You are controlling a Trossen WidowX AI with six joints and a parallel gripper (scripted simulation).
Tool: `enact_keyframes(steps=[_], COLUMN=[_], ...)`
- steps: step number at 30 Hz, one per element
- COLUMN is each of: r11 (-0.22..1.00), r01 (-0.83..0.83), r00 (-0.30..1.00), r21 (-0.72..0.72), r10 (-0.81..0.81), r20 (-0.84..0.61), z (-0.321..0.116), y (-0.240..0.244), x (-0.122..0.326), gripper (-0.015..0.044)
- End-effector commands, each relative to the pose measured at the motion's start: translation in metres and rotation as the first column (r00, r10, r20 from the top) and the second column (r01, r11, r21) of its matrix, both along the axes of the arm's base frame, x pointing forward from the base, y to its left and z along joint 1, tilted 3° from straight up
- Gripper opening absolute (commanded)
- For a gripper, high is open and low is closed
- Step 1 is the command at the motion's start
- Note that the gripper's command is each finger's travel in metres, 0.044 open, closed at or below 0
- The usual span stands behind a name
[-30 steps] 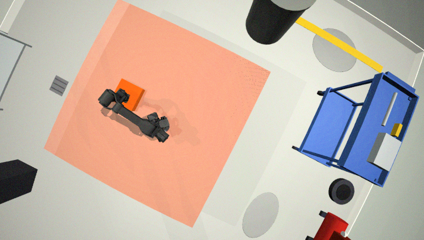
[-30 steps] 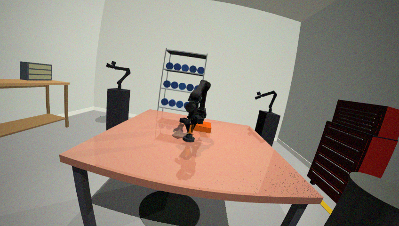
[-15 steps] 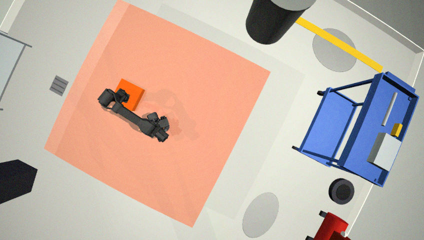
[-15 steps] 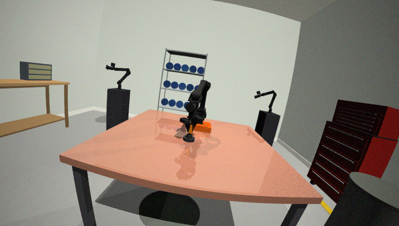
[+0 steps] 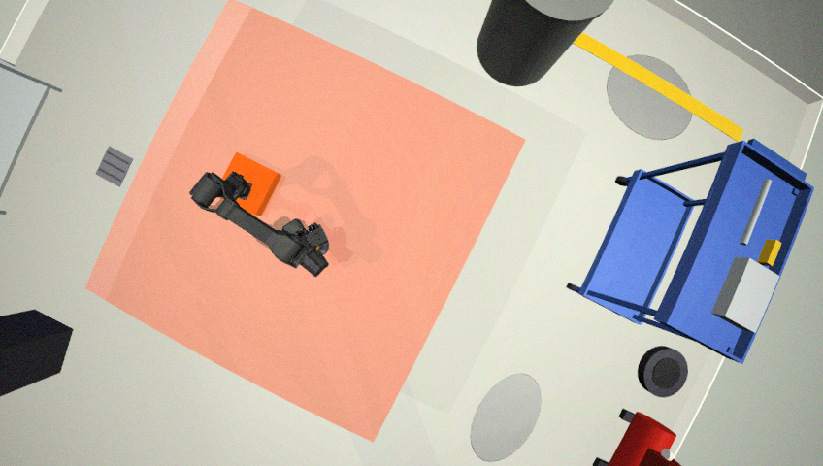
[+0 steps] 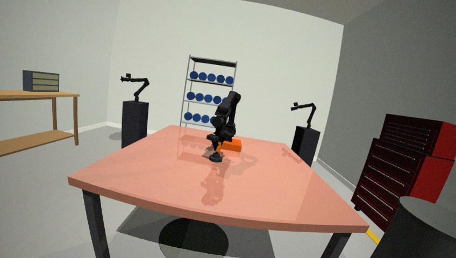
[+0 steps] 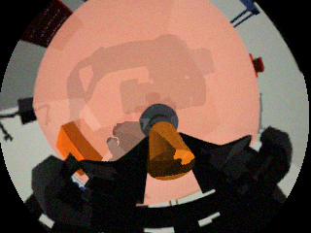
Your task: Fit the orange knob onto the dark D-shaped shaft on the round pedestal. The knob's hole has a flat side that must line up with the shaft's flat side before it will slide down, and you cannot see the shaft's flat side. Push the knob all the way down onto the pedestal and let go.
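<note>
The orange knob (image 6: 219, 146) (image 7: 170, 162) is held upright between the fingers of my gripper (image 7: 163, 137), which is shut on it. A sliver of the knob also shows beside the arm in the top view. The dark round pedestal (image 6: 215, 157) (image 7: 170, 113) stands on the table, directly below the knob. In the wrist view the knob's far end overlaps the pedestal's near part. The shaft is hidden, and I cannot tell whether the knob is touching it or how far down the knob sits. The shaft's flat side does not show.
An orange block (image 5: 266, 187) (image 6: 233, 145) (image 7: 73, 141) is at the arm's base on the pink table (image 5: 404, 173) (image 6: 179, 185). A blue cart (image 5: 629, 242), a dark bin (image 5: 519, 51) and a red tool cabinet (image 6: 384, 172) stand off the table.
</note>
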State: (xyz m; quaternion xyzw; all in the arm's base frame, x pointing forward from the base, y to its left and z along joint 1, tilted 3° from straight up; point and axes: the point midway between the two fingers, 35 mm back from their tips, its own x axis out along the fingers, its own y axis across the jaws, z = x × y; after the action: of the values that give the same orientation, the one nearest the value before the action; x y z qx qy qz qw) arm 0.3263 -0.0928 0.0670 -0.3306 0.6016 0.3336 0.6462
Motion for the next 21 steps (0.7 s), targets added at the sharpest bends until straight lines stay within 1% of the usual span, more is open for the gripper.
enact_keyframes(steps=[1,21], r11=[0.998,0.998], r01=[-0.061,-0.061], r00=[0.998,0.998], r21=[-0.003,-0.003], r10=[0.061,0.061], r20=[0.003,0.003], z=[-0.0009,-0.0048], y=[-0.0004,0.0006], x=[0.0024,-0.0008], gripper=[0.0000,0.0000])
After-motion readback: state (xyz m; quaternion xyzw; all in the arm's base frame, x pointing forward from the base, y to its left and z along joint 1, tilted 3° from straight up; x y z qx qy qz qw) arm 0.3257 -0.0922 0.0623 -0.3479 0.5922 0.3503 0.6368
